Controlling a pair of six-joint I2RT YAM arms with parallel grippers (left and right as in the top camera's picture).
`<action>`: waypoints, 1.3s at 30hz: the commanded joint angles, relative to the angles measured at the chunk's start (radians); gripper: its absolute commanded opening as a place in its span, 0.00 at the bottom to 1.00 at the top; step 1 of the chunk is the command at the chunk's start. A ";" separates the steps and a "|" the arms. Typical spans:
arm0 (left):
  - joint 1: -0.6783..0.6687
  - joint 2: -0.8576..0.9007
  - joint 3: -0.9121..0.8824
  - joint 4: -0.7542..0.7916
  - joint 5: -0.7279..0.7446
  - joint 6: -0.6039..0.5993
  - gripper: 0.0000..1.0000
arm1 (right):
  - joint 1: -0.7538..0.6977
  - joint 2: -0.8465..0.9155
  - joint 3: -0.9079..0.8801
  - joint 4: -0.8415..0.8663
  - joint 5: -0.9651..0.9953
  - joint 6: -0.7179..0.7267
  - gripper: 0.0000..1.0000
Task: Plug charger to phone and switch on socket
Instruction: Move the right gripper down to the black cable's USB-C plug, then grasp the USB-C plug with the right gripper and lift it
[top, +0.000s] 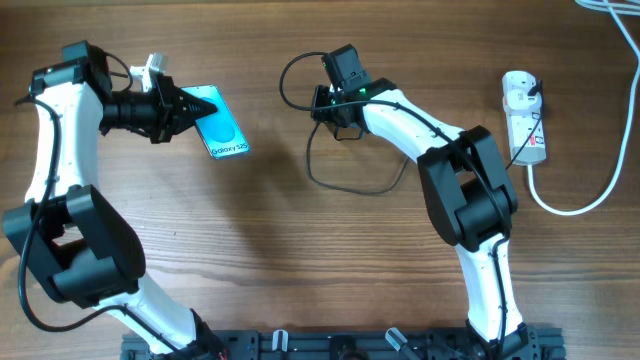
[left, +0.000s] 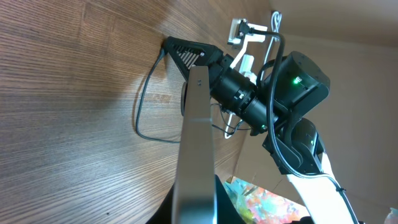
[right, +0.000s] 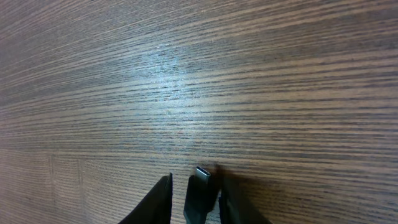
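The small rectangular smartphone (top: 226, 133) with the bright cyan-and-white screen is held in the air at the left, screen toward the overhead camera, one end pinched in the left gripper (top: 190, 106). The thin black charger cable (top: 345, 185) is looping across the middle, its small metallic connector tip (right: 200, 179) sticking out between the fingers of the right gripper (right: 196, 190). The white oblong power strip (top: 524, 118) is lying far right, well apart from both.

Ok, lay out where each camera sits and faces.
Overhead: above the table, looking straight down; both arms show.
Left wrist: behind the left gripper, looking along the phone edge toward the right gripper.
Right wrist: looking down at the table; own fingers flank the charger tip.
Shared: overhead and left wrist both show the charger's loop.
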 joint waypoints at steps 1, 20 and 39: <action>-0.005 -0.028 0.013 -0.001 0.031 0.020 0.04 | 0.011 0.060 0.008 -0.006 0.032 0.028 0.22; -0.005 -0.028 0.013 -0.007 0.031 0.020 0.04 | 0.017 -0.087 0.009 -0.292 0.164 -0.174 0.05; -0.005 -0.028 0.013 -0.008 0.031 0.020 0.04 | 0.045 -0.065 -0.005 -0.557 0.155 -0.196 0.13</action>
